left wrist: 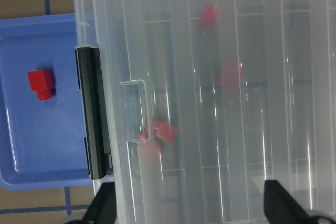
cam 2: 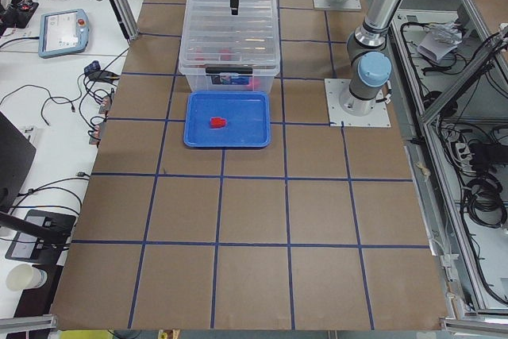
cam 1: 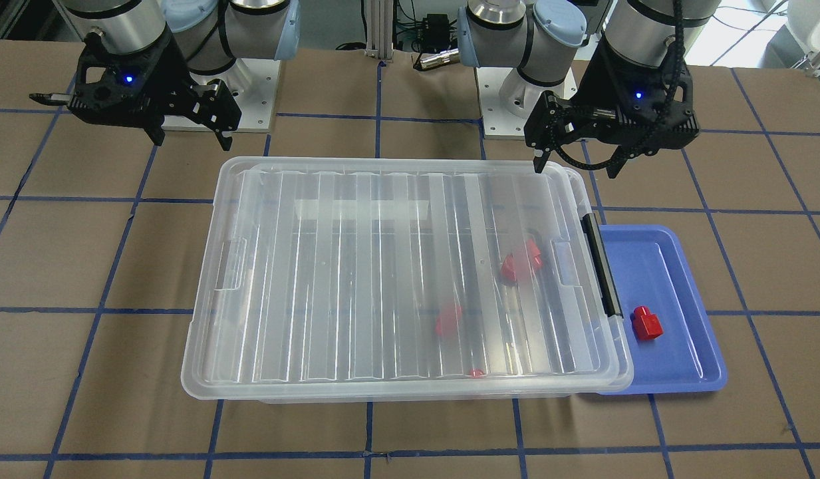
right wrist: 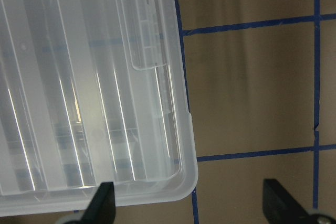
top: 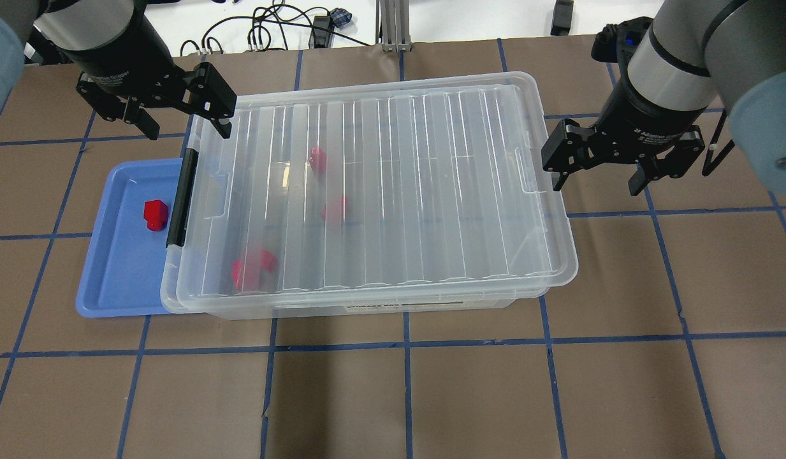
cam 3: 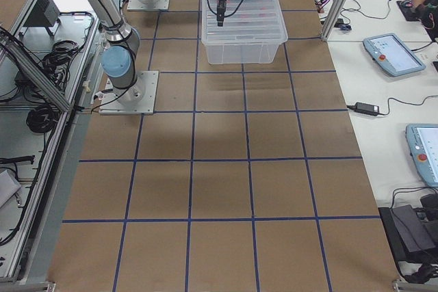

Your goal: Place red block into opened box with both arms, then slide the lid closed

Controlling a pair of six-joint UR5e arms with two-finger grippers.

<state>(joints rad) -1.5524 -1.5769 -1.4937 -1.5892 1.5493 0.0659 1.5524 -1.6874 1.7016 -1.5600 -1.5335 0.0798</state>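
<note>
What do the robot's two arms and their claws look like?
The left arm and right arm are silver-grey tubes with light blue joint caps. The left gripper and right gripper are black, angular two-finger claws, each with a blue light and white lettering on its wrist ring. A black cable runs along the left arm.

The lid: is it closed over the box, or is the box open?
Closed, or nearly. The lid covers the whole box; the red blocks inside show only through it.
</note>
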